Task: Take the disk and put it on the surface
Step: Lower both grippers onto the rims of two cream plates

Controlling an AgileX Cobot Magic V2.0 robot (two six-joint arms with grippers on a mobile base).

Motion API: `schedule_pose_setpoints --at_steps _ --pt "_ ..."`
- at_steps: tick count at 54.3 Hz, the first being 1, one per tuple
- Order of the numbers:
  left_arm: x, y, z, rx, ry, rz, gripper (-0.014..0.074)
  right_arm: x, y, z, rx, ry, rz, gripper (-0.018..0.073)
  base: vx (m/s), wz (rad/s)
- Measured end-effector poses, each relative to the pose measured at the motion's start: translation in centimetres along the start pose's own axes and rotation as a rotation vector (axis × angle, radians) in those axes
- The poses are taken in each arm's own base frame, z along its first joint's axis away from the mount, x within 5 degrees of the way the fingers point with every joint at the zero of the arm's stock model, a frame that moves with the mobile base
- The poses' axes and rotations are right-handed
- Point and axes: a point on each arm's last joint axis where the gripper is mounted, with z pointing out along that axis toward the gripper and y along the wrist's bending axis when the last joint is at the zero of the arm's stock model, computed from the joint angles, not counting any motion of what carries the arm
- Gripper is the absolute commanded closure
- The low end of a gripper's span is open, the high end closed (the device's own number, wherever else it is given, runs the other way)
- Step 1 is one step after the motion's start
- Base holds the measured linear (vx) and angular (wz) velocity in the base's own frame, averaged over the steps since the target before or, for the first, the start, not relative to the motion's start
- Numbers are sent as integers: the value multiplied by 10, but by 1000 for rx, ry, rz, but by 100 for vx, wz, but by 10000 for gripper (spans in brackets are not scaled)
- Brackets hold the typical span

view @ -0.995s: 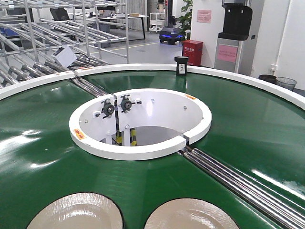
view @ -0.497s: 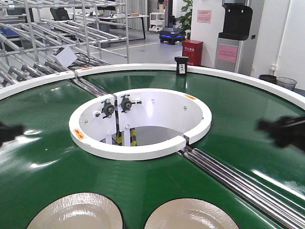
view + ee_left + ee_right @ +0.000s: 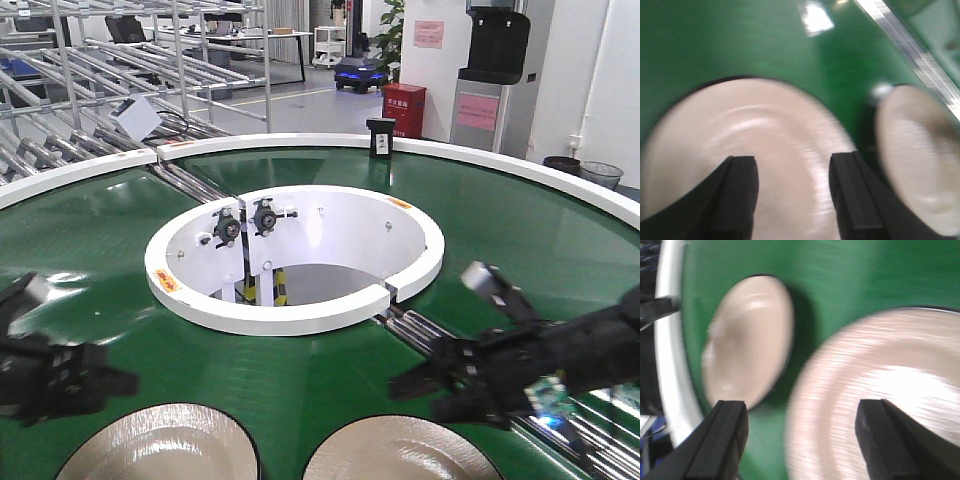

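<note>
Two pale round disks lie on the glossy green belt (image 3: 90, 260) at the front: a left disk (image 3: 160, 445) and a right disk (image 3: 400, 455). My left gripper (image 3: 118, 383), blurred by motion, hovers open just above the left disk (image 3: 765, 130), its black fingers (image 3: 740, 185) apart with nothing between them. Just as blurred, my right gripper (image 3: 412, 390) hangs open above the near edge of the right disk (image 3: 880, 390), and the other disk (image 3: 747, 340) shows beyond it. The steel surface is out of view.
A white inner ring (image 3: 300, 318) walls the round opening in the belt's middle. Steel rollers (image 3: 420, 330) cross the belt at the right, under my right arm. A white outer rim (image 3: 500, 160) bounds the belt, with a black box (image 3: 380, 137) on it. Pipe racks stand back left.
Both arms, absent a second ago, have swung in from the two sides and come down over the disks. The disks lie where they were.
</note>
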Motion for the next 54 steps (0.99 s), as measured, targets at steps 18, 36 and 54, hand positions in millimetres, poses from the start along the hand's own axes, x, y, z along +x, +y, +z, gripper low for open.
schedule_pose_setpoints --at_steps 18,36,54 --pt "14 78 24 -103 134 -77 157 -10 -59 -54 96 -134 134 55 0 0" --pt "28 90 76 82 191 -142 259 -10 -59 -54 92 -128 127 55 0 0" --pt "28 79 90 237 162 -219 605 -8 -58 -54 90 -112 123 81 0 0"
